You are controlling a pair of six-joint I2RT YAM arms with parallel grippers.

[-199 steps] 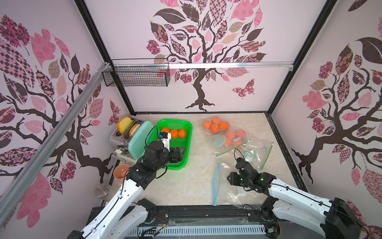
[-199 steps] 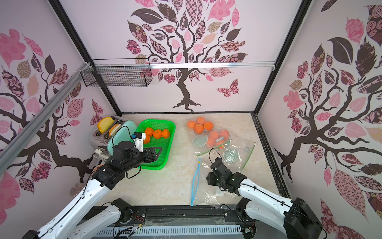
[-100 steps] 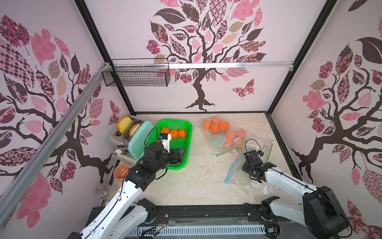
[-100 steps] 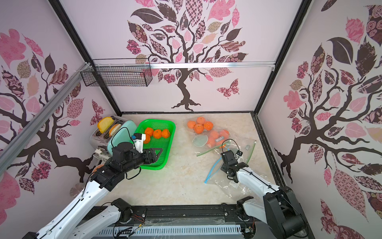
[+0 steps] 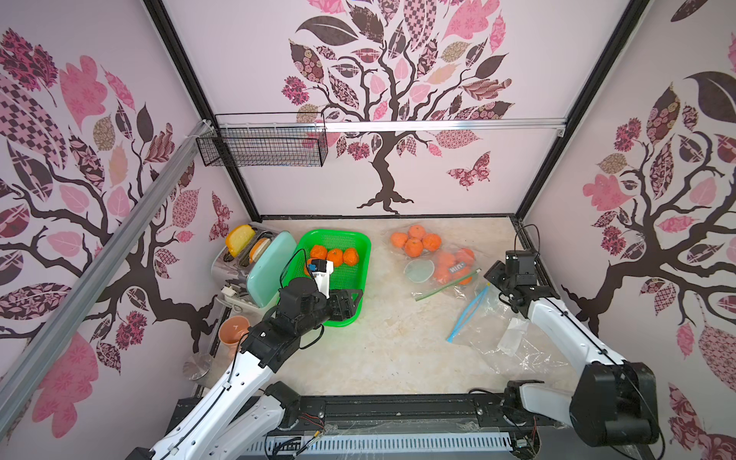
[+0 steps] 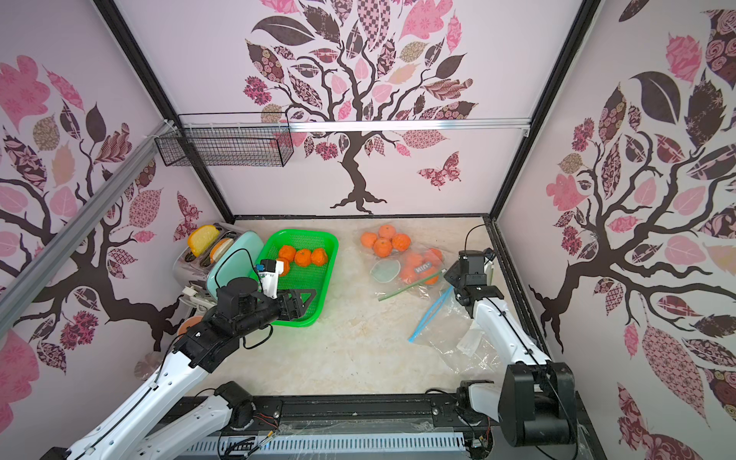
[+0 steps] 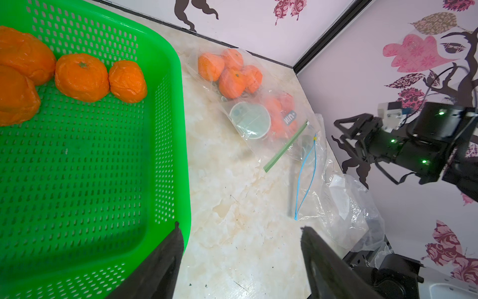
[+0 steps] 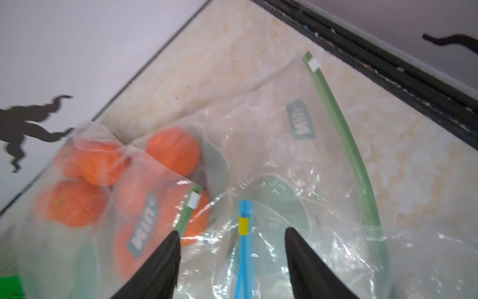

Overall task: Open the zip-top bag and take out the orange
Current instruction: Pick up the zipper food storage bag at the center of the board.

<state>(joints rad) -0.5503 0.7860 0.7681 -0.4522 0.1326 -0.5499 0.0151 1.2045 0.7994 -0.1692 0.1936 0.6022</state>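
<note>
Blue zip (image 5: pixel 468 312) of the zip-top bag (image 5: pixel 498 330) runs 1 to 7 o'clock across the tabletop (image 5: pixel 390 342) in a top view, its far end below the parted, empty fingers of the right gripper (image 5: pixel 495 276); bagged oranges (image 5: pixel 448 266) lie at 9 o'clock from them; left gripper (image 5: pixel 350 301), fingers apart, hangs at the green basket (image 5: pixel 368 249)

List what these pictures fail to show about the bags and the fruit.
- Oranges in the green-zip bag: count unclear in both top views; film and label cover them.
- Fourth orange in the green basket: mostly behind the left arm's camera, top views.
- Blue zip: lower end cut off by the right wrist view's edge.
</note>
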